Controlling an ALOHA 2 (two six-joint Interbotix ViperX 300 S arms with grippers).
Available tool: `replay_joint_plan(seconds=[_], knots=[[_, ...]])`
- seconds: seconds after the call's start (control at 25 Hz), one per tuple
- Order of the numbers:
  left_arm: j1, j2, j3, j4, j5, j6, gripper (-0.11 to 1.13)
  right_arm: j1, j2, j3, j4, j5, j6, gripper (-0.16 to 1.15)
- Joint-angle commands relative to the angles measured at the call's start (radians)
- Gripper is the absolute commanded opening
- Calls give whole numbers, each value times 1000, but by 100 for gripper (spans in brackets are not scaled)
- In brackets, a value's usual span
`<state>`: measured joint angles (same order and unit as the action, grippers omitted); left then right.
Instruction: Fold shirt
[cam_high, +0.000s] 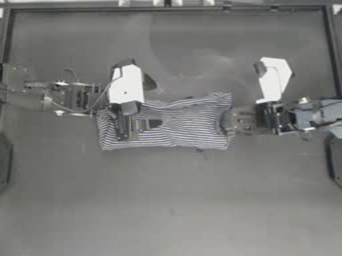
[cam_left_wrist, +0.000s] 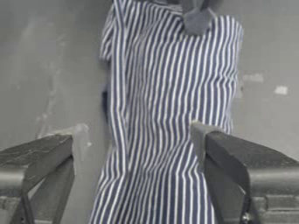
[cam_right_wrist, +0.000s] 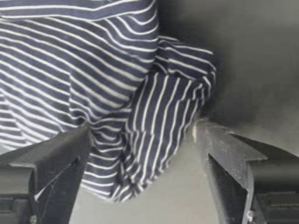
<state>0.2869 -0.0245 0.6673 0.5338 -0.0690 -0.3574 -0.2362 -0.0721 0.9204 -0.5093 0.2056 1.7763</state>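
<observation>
Left gripper (cam_high: 124, 121) jaws released over shirt (cam_high: 167, 123), a compact striped rectangle mid-counter (cam_high: 167, 200) | left wrist: shirt (cam_left_wrist: 169, 109) between spread jaws | right wrist: right gripper (cam_right_wrist: 143, 175) released, bunched corner loose; folding mostly done, judging.

Dark grey table (cam_high: 167, 200), scuffed surface, raised rim along edges.

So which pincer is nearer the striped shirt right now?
Left. The left pincer hangs open directly over the left part of the folded striped T-shirt. The right pincer, also open, sits just beyond the shirt's right edge, with a bunched corner between its jaws.
</observation>
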Motion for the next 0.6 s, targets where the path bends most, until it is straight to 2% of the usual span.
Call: replay_joint_plan(seconds=[0.04,0.16,0.24,0.28,0.32,0.48,0.52,0.56,0.6], knots=[[-2,-21,-5,-2,-6,0,99,-15,21,-21,-14,-41,0,98],[-2,-21,-2,0,-6,0,99,-21,43,-26,-25,-54,0,97],[-2,-21,-2,-2,-5,0,99,-20,52,-29,-29,-57,0,91],[-2,-21,2,-2,-5,0,99,-20,55,-29,-31,-57,-2,83],[0,-21,0,0,-5,0,98,-20,55,-28,-31,-58,-3,68],[-2,-21,3,0,-3,0,98,-11,55,-26,-44,-91,-25,-3],[-2,-21,3,-2,-3,0,98,-11,58,-26,-58,-98,-26,-14],[-2,-17,5,-2,-5,0,98,-11,58,-25,-63,-100,-23,-12],[-2,-14,5,0,-5,0,98,-11,58,-23,-67,-101,-21,-5]])
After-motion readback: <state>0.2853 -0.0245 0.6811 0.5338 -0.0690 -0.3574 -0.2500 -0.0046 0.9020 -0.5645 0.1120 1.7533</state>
